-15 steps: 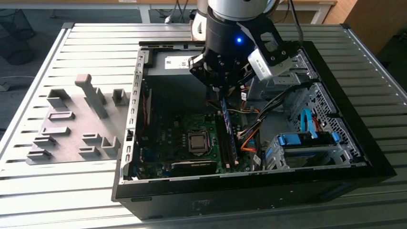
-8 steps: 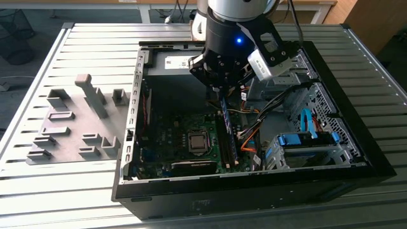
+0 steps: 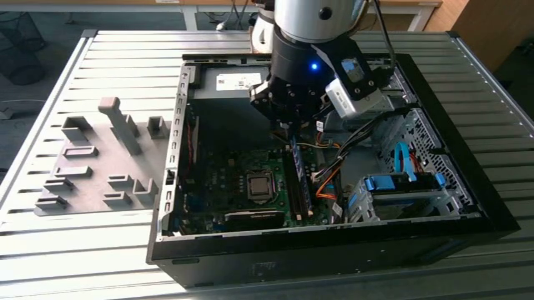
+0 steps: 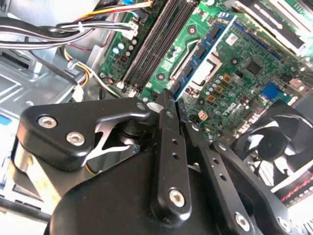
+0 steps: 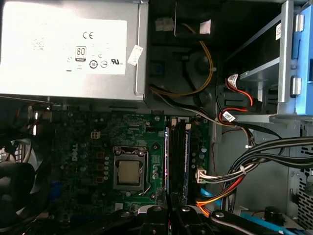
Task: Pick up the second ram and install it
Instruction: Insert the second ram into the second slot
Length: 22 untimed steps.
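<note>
- Right now the end effector [image 4: 173, 100] is pinched narrow on the second ram stick [image 4: 205, 46], holding it just above the memory slots [image 4: 156, 44].
- Likely trouble: a stick tilted or off-line to the slots would jam or bend, and cables [image 5: 264, 156] beside the slots could snag.
- Count: one end effector and two ram sticks, the first stick [image 5: 187, 161] seated in the slots.

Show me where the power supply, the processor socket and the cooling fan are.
power supply [image 5: 68, 49]: first wrist view, on its labelled face.
processor socket [image 5: 129, 174]: first wrist view, on the chip's centre.
cooling fan [image 4: 264, 144]: second wrist view, on its blades.
</note>
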Motion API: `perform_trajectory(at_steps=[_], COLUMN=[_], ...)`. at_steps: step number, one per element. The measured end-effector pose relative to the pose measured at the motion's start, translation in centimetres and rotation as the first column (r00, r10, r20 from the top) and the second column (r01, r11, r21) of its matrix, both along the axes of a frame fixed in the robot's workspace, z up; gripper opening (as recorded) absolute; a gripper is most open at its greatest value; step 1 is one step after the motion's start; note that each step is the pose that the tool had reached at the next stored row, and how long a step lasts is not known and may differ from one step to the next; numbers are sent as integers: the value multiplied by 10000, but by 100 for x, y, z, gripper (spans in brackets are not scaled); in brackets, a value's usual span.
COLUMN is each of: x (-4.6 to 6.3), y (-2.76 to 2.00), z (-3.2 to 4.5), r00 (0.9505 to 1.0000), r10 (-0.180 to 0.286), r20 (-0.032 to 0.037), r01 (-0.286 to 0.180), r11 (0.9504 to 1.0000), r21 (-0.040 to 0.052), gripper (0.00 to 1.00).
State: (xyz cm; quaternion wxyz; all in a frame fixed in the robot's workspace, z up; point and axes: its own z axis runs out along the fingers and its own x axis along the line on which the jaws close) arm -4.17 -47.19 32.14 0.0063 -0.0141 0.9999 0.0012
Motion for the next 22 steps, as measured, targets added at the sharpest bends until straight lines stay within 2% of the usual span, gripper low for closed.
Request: perform_trajectory(at_steps=[3, 10, 22], x=[32, 40, 40], y=[0, -2, -1], z=[-54, -178, -181], r00=[9998, 9998, 9998], r10=[175, 188, 188], r20=[-18, -23, -23], r01=[-175, -188, -188], r11=[9998, 9998, 9998], r21=[1, 1, 0], gripper=[14, 14, 14])
